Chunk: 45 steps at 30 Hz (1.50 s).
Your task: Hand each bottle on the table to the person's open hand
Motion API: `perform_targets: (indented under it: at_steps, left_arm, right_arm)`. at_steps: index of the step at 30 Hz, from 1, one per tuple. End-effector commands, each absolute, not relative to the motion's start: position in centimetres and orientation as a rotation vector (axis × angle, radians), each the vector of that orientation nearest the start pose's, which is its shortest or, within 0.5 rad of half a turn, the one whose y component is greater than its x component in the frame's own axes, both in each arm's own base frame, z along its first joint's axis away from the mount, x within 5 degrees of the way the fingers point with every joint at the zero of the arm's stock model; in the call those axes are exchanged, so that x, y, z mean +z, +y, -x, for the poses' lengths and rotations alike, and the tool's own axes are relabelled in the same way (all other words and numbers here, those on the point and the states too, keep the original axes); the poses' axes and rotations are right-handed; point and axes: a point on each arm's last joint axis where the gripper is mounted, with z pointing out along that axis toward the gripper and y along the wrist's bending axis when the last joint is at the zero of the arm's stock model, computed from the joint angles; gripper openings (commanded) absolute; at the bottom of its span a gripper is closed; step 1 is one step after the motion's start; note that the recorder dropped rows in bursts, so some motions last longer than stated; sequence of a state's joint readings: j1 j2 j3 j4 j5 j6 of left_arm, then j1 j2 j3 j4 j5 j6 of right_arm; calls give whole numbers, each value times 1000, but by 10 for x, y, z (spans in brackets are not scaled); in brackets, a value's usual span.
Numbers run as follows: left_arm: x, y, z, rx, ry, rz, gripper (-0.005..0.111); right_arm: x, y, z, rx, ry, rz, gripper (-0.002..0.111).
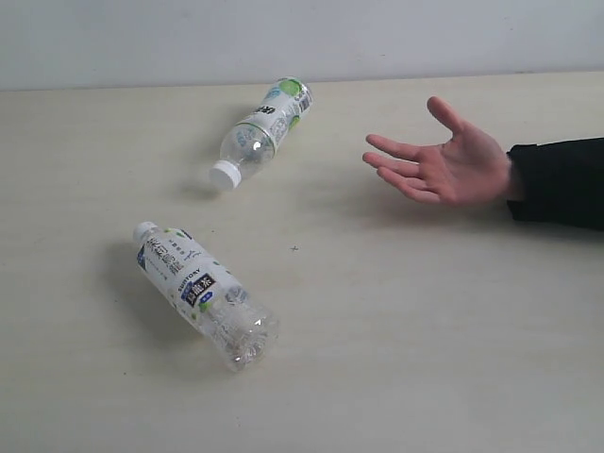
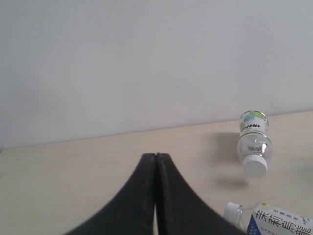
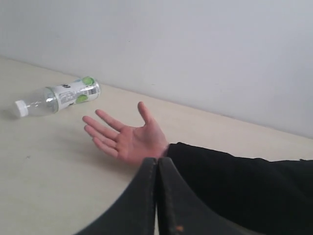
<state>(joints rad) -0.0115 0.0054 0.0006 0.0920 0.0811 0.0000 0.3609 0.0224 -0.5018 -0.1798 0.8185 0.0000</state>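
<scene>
1. Left jaws: pressed together and empty, as the left wrist view shows. They point toward the wall [image 1: 283, 38], with both bottles off to one side.
2. Right jaws: likewise closed on nothing. In the right wrist view the black sleeve [image 3: 234, 181] lies to the right of them.
3. Near bottle [image 1: 203, 293]: lies on its side on the desk [image 1: 425, 359], left of centre in the exterior view. Its white cap points away to the left and its clear base points toward the camera.
4. Far bottle [image 1: 264, 132]: also on its side, well apart from the near one. Its cap points toward the camera and its green-marked base sits close to the wall.
5. Person's open hand [image 1: 444, 160]: palm up with fingers spread, on the right of the exterior view. It is well apart from both bottles and appears to be held just above the desk.
6. Step in hand (judgement): no bottle has been picked up yet. Both lie on the left arm's side, so that arm seems the natural one to use. Part the jaws first, then close across the labelled barrel at right angles to its length, since a round bottle may roll if nudged.
7. Open room: the desk between the bottles and the hand is bare except for a tiny speck [image 1: 294, 249], which leaves a clear carrying path.
8. Edges: the far bottle has little room behind it before the wall, so it is better approached from the open desk side. The hand blocks the right arm's way.
</scene>
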Motion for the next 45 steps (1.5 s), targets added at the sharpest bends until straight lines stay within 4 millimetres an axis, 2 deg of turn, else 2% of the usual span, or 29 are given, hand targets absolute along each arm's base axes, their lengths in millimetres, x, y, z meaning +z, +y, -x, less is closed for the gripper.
perform_targets:
  at_steps: [1,8,14,17,23,25,32,35,45]
  left_arm:
    - [206,0,-56,70,1562,-73,0]
    - [206,0,-56,70,1562,-73,0]
    - [206,0,-56,70,1562,-73,0]
    - [206,0,-56,70,1562,-73,0]
    - [206,0,-56,70,1562,-73,0]
    - [206,0,-56,70,1562,-73,0]
    - [206,0,-56,70,1562,-73,0]
    - [206,0,-56,70,1562,-73,0]
    - [206,0,-56,70,1562,-73,0]
  right_arm:
    - [300,4,-28,51,1820,472,0]
    - [309,15,-51,75,1778,476,0]
    - [315,15,-48,107,1706,450,0]
    - [315,18,-52,123,1658,437,0]
    - [292,28,-72,221,1566,361,0]
    - [286,28,-73,225,1583,360,1]
    - [238,30,-76,210,1704,389,1]
    - [227,29,-76,207,1737,397,1]
    - [224,29,-75,217,1774,396,1]
